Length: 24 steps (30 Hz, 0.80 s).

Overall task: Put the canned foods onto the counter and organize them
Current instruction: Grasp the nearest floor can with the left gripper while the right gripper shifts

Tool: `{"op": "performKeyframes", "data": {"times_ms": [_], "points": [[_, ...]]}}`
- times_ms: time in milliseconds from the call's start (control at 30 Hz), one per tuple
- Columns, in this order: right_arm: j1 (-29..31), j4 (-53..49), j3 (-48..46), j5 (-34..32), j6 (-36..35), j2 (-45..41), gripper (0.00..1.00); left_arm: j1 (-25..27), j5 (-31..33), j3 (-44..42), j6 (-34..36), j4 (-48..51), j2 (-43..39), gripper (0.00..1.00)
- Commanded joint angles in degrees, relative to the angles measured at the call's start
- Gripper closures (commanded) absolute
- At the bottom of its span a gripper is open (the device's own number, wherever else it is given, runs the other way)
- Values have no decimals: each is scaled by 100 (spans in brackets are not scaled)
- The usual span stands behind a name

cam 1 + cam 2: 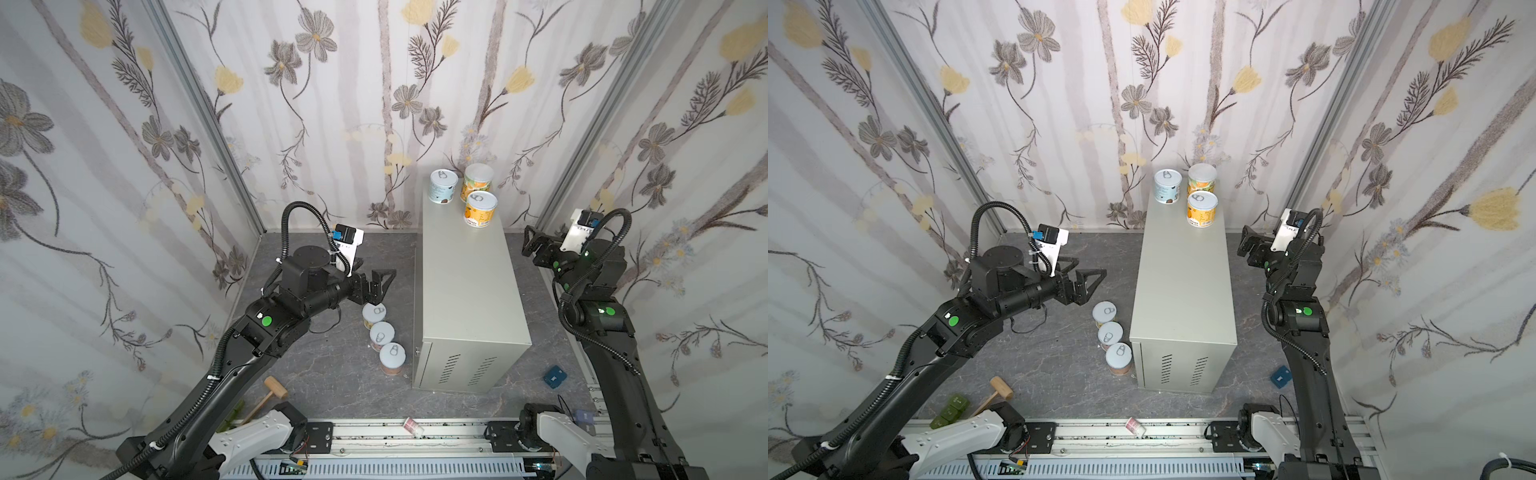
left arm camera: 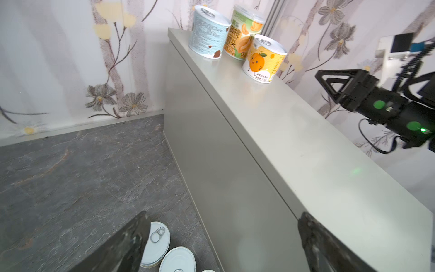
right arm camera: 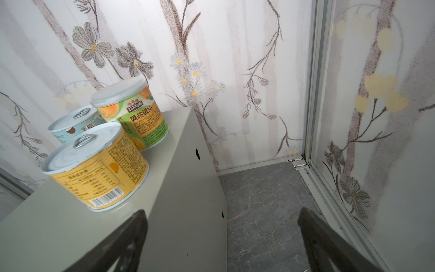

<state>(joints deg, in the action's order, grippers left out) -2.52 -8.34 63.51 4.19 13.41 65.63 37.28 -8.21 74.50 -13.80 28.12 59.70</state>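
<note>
Black left pincer (image 1: 377,268) hovers spread over 3 floor cans (image 1: 382,332); right pincer (image 1: 532,243) spread beside counter (image 1: 465,291).

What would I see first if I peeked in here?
Probably the tall grey cabinet in the middle, with three bright cans bunched at its far end. Next, three more cans stand in a row on the dark floor to its left, near the open left gripper. The right gripper is open too, on the cabinet's other side.

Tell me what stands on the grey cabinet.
On the cabinet, far end: pale blue can, yellow-green can, orange can. The orange can hides the yellow-green can's lower part.
</note>
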Motion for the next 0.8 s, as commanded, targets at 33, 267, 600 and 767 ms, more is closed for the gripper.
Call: {"op": "performKeyframes", "data": {"times_ms": [33,267,600,767], "points": [[11,-655,37,182,-66,-326,0,-8,1032,-192,-366,432,2,0],[396,-1333,221,280,-254,-826,0,-10,1746,-826,-1157,1407,209,0],[1631,-2080,275,1286,-1069,-1400,0,-10,1358,-1390,-1766,1090,1214,0],[2290,-2401,293,1358,-1339,-1553,0,-9,1356,-1032,-1925,845,2420,0]]}}
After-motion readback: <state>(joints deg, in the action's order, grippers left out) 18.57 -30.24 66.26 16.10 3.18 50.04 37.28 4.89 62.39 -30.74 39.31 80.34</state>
